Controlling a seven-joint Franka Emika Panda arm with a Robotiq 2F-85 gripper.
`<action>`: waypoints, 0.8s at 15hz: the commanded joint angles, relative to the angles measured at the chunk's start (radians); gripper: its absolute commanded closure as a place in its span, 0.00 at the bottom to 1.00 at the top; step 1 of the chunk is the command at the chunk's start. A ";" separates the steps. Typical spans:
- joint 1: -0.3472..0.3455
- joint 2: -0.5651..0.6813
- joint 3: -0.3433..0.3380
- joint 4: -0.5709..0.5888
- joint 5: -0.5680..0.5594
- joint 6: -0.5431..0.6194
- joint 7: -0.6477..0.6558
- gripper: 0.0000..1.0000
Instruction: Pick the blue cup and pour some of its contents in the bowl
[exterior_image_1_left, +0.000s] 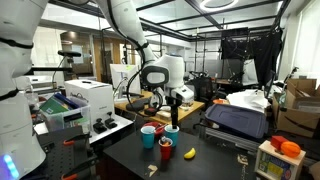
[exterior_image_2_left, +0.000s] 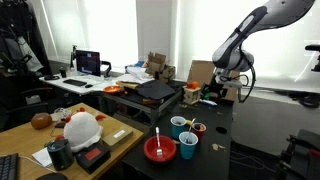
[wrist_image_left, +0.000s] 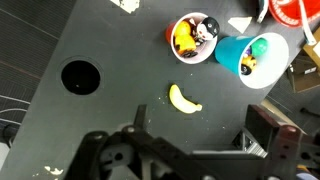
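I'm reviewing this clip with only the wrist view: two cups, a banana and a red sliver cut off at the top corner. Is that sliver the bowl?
Observer: Yes. An exterior view shows the whole red bowl, with a thin pale stick standing in it.
Operator: Are there only two cups out there?
Observer: No, I count three near the bowl: a blue cup, a pale blue cup and a red cup.
Operator: Is the gripper near any of them?
Observer: No. The gripper hangs above the table, clear of every cup and holding nothing.
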 joint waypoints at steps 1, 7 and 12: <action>-0.094 -0.035 0.088 -0.062 0.149 0.041 -0.106 0.00; -0.245 0.031 0.187 -0.017 0.402 0.038 -0.293 0.00; -0.264 0.089 0.183 0.036 0.415 0.019 -0.301 0.00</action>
